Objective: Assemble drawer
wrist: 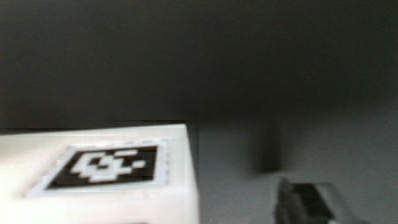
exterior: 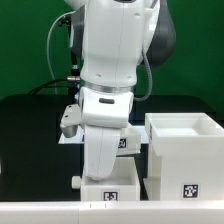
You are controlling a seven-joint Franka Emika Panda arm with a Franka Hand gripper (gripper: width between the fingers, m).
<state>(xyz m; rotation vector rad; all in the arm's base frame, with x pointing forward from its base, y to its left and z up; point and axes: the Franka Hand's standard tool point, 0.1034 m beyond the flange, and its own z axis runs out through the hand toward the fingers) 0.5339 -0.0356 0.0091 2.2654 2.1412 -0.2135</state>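
**White plastic parts, half hidden by the arm**

White plastic made up all three of the drawer's parts in the exterior view. The large open-top casing (exterior: pixel 183 150) stood on the black table (exterior: pixel 30 150) at the exterior view's right, with a square tag (exterior: pixel 188 190) on its near face. Just beside it, toward the exterior view's left, sat a smaller tray (exterior: pixel 110 192) with a tag of its own. The arm (exterior: pixel 115 60) filled the middle of the picture and stood over that tray, covering part of it. It also hid the tips of the gripper (exterior: pixel 103 165), so whether the claw was apart or together could not be told. A green wall (exterior: pixel 30 50) rose behind, and a white rail (exterior: pixel 60 214) crossed the foreground.

The blurred wrist view showed a tagged corner of the tray (wrist: pixel 98 205). One dark finger (wrist: pixel 313 203) stood apart from it, over bare table.
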